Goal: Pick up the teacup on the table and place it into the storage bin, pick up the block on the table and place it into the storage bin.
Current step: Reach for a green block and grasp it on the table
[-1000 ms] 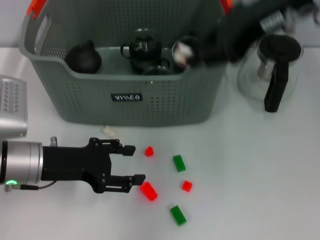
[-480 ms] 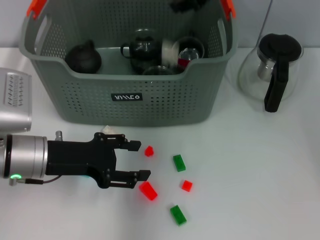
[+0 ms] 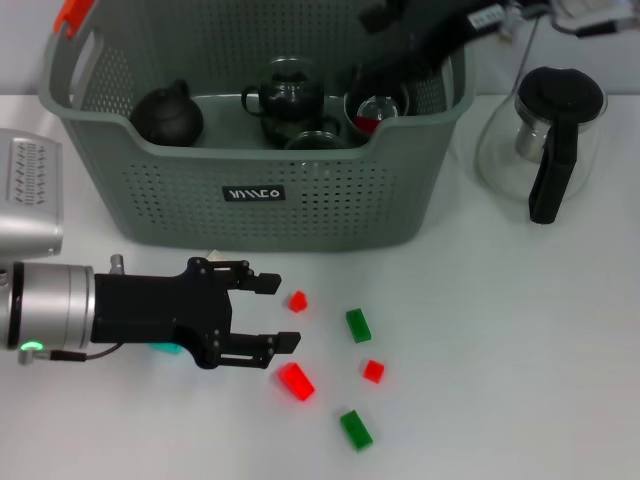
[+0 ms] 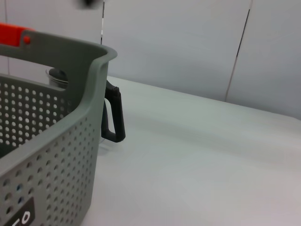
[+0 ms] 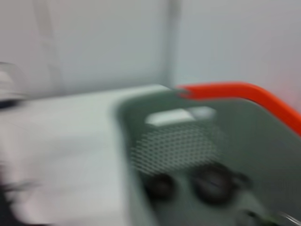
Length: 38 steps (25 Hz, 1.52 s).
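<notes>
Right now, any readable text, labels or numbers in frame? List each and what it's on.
Black label on the front wall of the storage bin: white lettering, too small and stylised to read in the head view.
Same label in the left wrist view: cut off at the frame edge, unreadable.
No other text, numbers or signs visible.

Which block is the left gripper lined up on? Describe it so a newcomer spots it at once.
Start at the grey storage bin and drop to the scatter of small blocks on the white table in front of it. The left gripper is open beside them. The nearest is the larger red block, just off its lower fingertip, bigger than the two other red ones.
</notes>
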Tool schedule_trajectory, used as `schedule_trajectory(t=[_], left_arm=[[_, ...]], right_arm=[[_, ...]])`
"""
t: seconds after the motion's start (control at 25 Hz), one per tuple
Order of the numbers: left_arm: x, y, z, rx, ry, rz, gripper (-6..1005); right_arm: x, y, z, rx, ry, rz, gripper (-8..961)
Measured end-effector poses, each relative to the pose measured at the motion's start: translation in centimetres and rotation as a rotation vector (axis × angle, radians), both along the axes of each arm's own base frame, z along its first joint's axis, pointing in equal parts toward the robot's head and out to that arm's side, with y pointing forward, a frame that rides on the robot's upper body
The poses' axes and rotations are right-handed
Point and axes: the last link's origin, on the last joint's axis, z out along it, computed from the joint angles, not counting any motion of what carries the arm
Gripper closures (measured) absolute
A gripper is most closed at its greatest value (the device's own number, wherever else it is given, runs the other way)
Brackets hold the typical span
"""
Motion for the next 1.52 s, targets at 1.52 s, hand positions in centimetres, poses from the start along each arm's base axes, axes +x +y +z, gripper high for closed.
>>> schedule_trajectory(t=[1.52], left_arm=[[-0.7, 0.2, -0.9, 0.043, -0.037, 0.055, 247]], right_arm=[[8.0, -10.8, -16.2, -0.473, -0.512, 0.394, 7]])
